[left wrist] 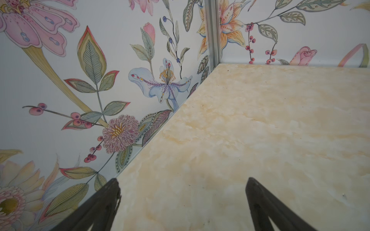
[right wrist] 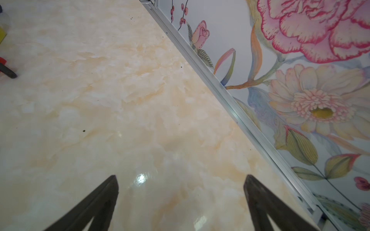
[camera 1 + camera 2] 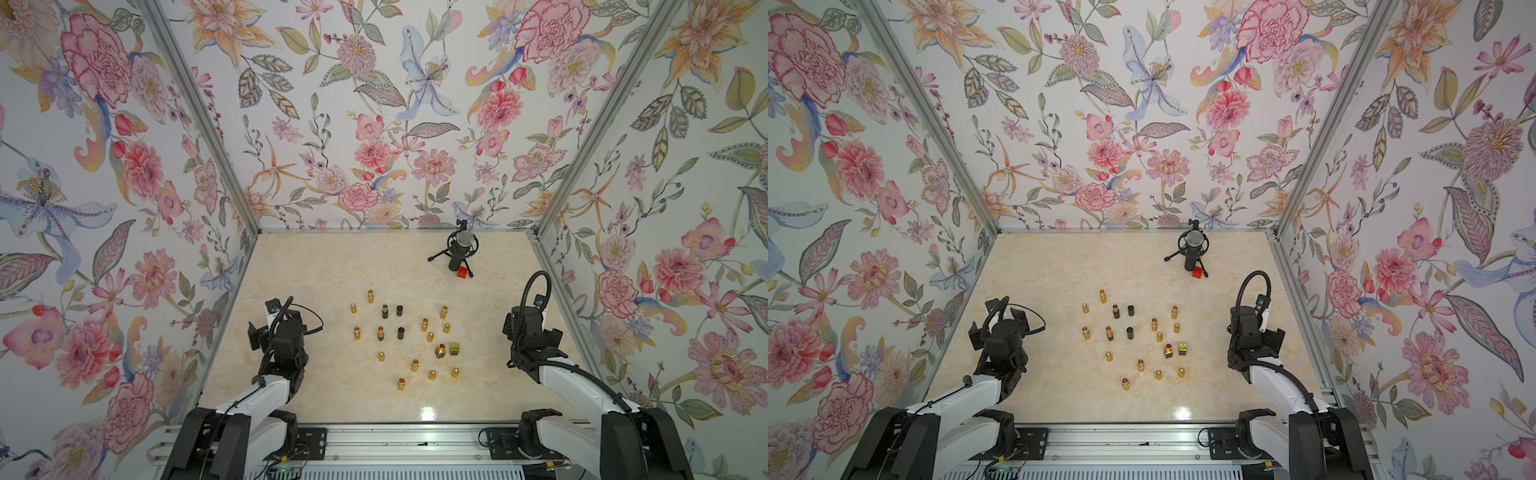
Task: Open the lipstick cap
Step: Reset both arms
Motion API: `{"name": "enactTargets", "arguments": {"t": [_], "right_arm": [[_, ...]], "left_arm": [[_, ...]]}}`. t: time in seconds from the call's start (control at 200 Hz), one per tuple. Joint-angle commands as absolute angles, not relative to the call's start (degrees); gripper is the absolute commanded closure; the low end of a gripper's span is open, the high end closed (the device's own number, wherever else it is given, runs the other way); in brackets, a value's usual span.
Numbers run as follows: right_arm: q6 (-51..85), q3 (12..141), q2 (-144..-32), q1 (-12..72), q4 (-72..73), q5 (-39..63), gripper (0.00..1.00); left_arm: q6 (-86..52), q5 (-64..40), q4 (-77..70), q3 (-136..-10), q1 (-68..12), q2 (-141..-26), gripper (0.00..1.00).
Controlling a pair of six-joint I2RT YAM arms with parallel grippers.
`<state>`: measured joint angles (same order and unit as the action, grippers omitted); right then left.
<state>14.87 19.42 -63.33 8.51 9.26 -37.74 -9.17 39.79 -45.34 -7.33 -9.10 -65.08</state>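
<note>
**Wrist views: both grippers wide and empty, lipsticks well clear of them**

Between the dark, wedge-shaped fingers of the left gripper [image 1: 183, 180] lies only bare table [image 1: 260, 130]; they stand wide apart and hold nothing; the right gripper [image 2: 180, 177] is likewise spread wide and empty. In both top views the lipsticks [image 3: 380, 333] stand in a loose cluster on the robot's side of the microphone [image 3: 462, 245], a little to the robot's left of it; each gripper sits to one flank of that cluster, well apart from it.

The tubes are slim, upright and mostly polished gold, several with a red or orange tip showing; rounded gold caps [image 3: 430, 336] and two matt black caps [image 3: 400, 333] stand among them; one faceted square lipstick [image 3: 440, 351] has its square cap [image 3: 454, 348] just beside it, nearer the microphone than most of the rest. The table is glossy, marble-patterned and throws glare. The tubes with a tip showing are uncapped.

Likely trouble: tall narrow metal on a slick top tips easily, so wide fingers lowered into the crowded cluster could knock a neighbour over — and a rounded cap would roll; smooth gold may slip in a light pinch; an exposed tip could smear if a finger brushes it.
</note>
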Motion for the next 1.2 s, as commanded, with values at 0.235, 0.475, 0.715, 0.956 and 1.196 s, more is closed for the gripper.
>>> {"name": "enactTargets", "arguments": {"t": [0.235, 0.475, 0.715, 0.956, 1.196], "right_arm": [[3.68, 16.54, -76.61, 7.92, 50.17, -27.31, 0.00], [0.87, 12.52, -84.24, 3.26, 67.90, -17.18, 0.00], [-1.96, 15.31, -87.87, 4.93, 65.02, -14.26, 0.00], [-0.09, 15.51, -88.69, 4.58, 66.11, -18.76, 0.00], [0.00, 15.47, -88.68, 4.48, 66.09, -18.64, 0.00]], "left_arm": [[4.82, 29.55, -74.12, -7.92, -7.40, -77.33, 0.01], [2.45, 22.87, -76.39, -6.14, -6.66, -76.36, 0.01], [2.24, 18.06, -94.69, -5.38, -5.55, -91.84, 0.01], [-2.31, 18.94, -82.85, -10.50, -2.72, -89.00, 0.01], [-0.28, 14.88, -81.18, -11.18, -3.03, -89.00, 0.01]]}}
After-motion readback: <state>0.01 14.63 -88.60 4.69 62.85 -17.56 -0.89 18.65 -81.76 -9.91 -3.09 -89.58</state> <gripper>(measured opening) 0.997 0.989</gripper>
